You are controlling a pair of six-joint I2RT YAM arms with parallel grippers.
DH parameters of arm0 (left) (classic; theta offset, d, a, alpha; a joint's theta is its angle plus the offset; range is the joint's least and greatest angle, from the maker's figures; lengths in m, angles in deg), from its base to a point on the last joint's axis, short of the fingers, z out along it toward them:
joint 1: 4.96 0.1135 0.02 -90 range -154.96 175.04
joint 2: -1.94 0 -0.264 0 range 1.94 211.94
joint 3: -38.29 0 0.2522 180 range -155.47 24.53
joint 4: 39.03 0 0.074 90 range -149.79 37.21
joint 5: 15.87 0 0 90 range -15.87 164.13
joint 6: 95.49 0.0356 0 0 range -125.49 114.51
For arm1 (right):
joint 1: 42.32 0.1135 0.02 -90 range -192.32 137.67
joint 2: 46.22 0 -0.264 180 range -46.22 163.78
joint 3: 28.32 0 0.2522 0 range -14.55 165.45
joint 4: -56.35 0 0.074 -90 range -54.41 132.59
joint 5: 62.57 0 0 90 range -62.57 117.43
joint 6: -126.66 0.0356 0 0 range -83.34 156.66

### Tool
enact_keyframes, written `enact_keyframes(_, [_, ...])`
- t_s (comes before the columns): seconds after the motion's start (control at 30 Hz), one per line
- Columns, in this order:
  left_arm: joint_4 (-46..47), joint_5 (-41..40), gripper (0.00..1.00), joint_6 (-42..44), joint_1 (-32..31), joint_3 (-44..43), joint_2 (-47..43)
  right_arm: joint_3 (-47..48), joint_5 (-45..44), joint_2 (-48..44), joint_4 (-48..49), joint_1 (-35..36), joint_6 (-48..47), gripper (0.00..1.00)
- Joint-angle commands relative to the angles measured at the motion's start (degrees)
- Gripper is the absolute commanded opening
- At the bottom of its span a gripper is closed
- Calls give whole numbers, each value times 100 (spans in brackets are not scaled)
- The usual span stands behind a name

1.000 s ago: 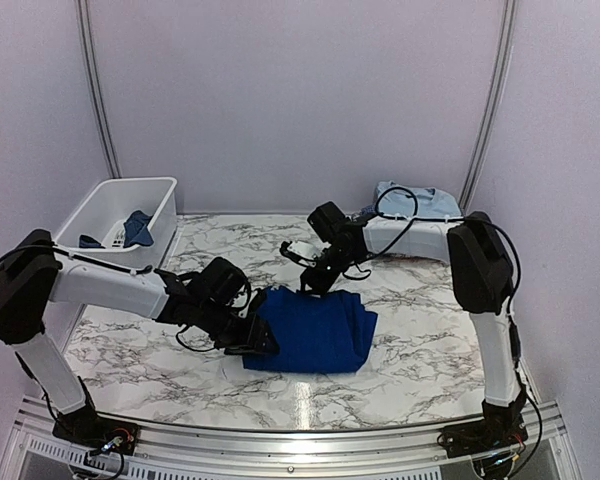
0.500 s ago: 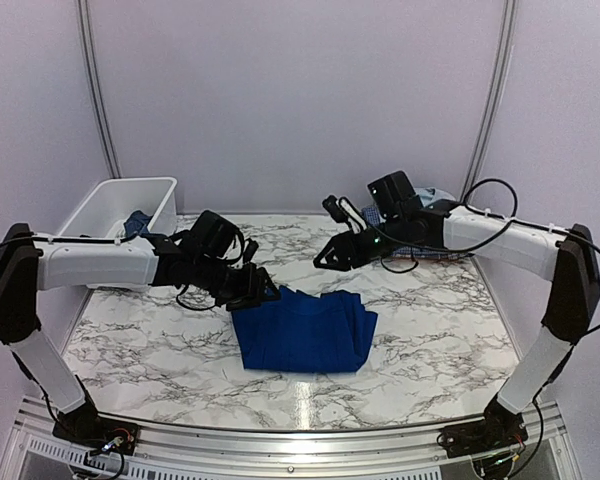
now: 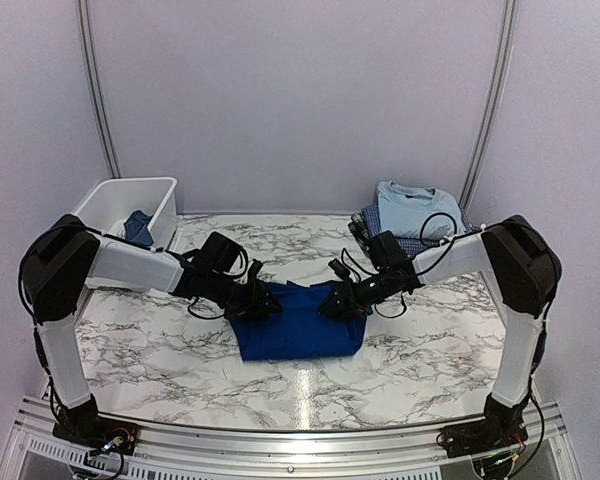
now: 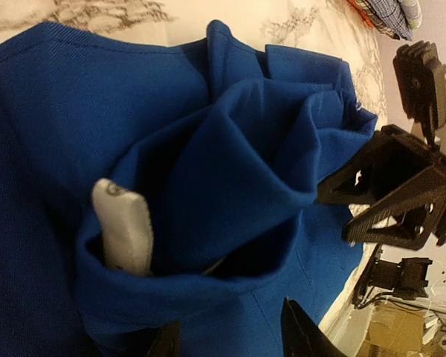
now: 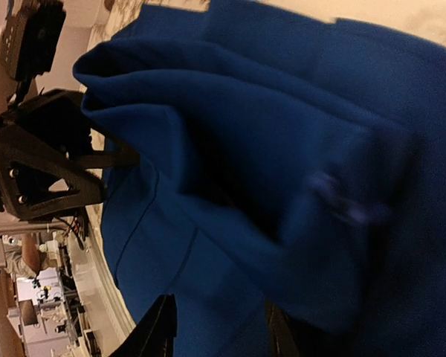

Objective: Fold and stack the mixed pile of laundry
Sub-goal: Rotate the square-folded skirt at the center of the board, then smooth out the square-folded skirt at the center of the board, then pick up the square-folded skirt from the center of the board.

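Top external: royal blue garment (image 3: 300, 328) lies on the counter (image 3: 430, 350) between my left jaws and right jaws. Left wrist: cloth bunches beyond my fingertips (image 4: 123, 227); grip unclear. Right wrist: blurred folds between jaws; cannot tell.

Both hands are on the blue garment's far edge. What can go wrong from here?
1. The left hand has the royal blue garment bunched in thick folds beyond its open fingertips. A grip there could drag several layers and spoil the fold.
2. The right hand sits in loose cloth and a firm grip can't be confirmed, so that edge may slip.
3. The hands face each other closely and could clash if they converge.
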State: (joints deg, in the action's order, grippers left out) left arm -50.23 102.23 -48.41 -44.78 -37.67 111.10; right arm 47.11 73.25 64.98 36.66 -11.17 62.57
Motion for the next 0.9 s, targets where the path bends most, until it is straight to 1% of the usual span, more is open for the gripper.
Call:
enact_keyframes(0.0, [-616, -524, 60, 837, 147, 65, -251, 595, -336, 74, -587, -329, -476, 43])
enact_keyframes(0.07, [-1137, -1138, 70, 1690, -104, -216, -639, 691, -233, -321, -716, -330, -405, 46])
enact_keyframes(0.1, [-1304, -1416, 74, 2076, -243, -290, -842, 666, -184, -563, -723, -330, -311, 48])
enact_keyframes(0.2, [-1486, -2220, 80, 2890, -712, -362, -1283, 363, -368, -1376, -793, -362, 20, 57])
enact_keyframes(0.27, [-1525, -2684, 80, 3313, -1033, -440, -1359, 31, -537, -1783, -881, -446, 207, 60])
enact_keyframes(0.33, [-1540, -3059, 80, 3678, -1352, -546, -1289, -398, -669, -2089, -945, -522, 304, 61])
enact_keyframes(0.5, [-1561, -3168, 78, 4595, -1938, -1066, -652, -1223, -698, -2489, -812, -569, 601, 62])
enact_keyframes(0.63, [-1595, -3415, 74, 5456, -2392, -1557, -39, -1802, -619, -2638, -466, -592, 943, 62])
enact_keyframes(0.8, [-1602, -3533, 70, 5772, -2520, -1986, 585, -2264, -480, -2645, -59, -619, 1310, 63])
enact_keyframes(0.87, [-1602, -3693, 70, 5922, -2523, -2022, 763, -2528, -355, -2671, 467, -627, 1585, 68])
